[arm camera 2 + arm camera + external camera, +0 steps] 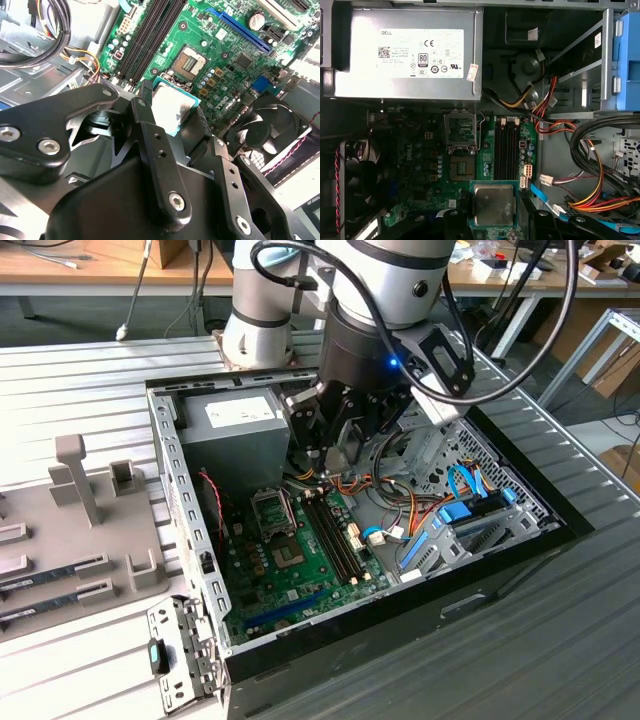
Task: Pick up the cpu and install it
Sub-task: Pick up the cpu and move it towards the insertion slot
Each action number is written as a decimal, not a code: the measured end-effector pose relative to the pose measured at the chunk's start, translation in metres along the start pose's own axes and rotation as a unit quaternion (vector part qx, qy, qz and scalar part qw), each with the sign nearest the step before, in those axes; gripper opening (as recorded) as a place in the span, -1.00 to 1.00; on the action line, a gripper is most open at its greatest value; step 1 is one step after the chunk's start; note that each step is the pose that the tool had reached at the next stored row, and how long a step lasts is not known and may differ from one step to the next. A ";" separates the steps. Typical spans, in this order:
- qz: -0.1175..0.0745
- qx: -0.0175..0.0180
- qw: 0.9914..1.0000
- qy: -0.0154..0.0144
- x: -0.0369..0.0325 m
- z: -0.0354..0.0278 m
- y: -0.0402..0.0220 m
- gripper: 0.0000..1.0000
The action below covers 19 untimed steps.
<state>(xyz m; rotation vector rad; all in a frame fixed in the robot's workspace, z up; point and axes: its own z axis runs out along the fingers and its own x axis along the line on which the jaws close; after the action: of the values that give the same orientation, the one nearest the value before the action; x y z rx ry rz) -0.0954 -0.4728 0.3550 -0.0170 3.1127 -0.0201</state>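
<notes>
"CPU (493, 204): where is it sitting at this moment?"

"It is hanging in the gripper (338, 455), which is reaching down into the open computer case (185, 510) at the upper centre of the exterior view. In both wrist views the black fingers (147, 95) are pressing on two opposite edges of the chip, clamping it with its silver-grey metal top facing the cameras and its thin green rim showing."

"Is it touching the board?"

"It is hovering over the green motherboard (300, 580), apart from it, as the second wrist view is showing. The socket (461, 167) is lying open and bare just beside the chip, with its metal retaining frame (460, 131) standing raised at the far edge."

"What is surrounding it?"

"The black memory slots (507, 147) are running alongside the socket, and the chip is hanging near their ends. The grey power supply (407, 52) is filling the corner of the case beyond the socket. A black fan (357, 175) is sitting well off to one side, and a bundle of orange, yellow and black cables (590, 185) is trailing on the opposite side."
</notes>
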 end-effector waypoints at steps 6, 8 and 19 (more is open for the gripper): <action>0.000 0.000 1.000 0.000 0.0001 0.0010 -0.0037 -0.05; 0.000 0.000 1.000 0.000 0.0001 0.0013 -0.0050 -0.05; 0.000 0.000 1.000 0.000 0.0003 0.0038 -0.0142 -0.05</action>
<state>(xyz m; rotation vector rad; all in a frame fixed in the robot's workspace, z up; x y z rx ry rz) -0.0954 -0.4871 0.3514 -0.0170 3.1127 -0.0200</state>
